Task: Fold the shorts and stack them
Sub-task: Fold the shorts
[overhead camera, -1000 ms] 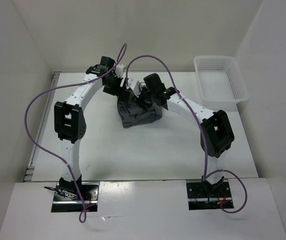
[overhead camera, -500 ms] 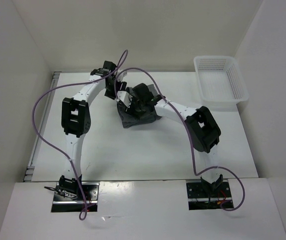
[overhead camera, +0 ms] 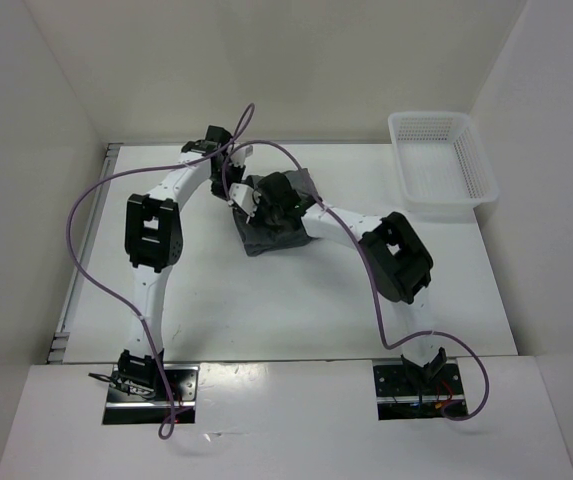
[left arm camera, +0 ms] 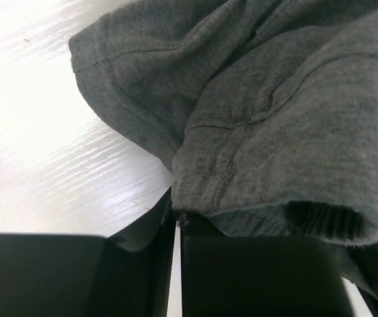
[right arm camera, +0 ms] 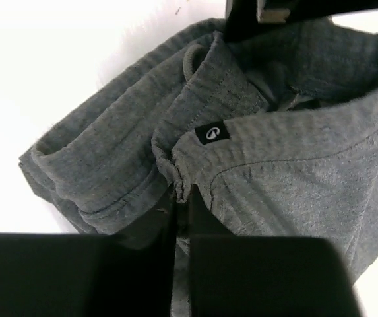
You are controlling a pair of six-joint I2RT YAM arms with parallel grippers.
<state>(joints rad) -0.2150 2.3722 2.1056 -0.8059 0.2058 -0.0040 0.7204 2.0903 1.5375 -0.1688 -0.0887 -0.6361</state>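
Over the table (overhead camera: 216,290), the right gripper (right arm camera: 182,195) edged leftward, seemingly pinching the shorts (right arm camera: 287,172).

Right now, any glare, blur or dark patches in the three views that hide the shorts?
Left wrist: table blown out to white at upper left, shorts weave clear, left gripper a featureless black mass. Right wrist: table glare at upper left, logo patch sharp, right gripper underexposed. Top external: even light, soft shadows, no glare; arms cover much of the shorts.
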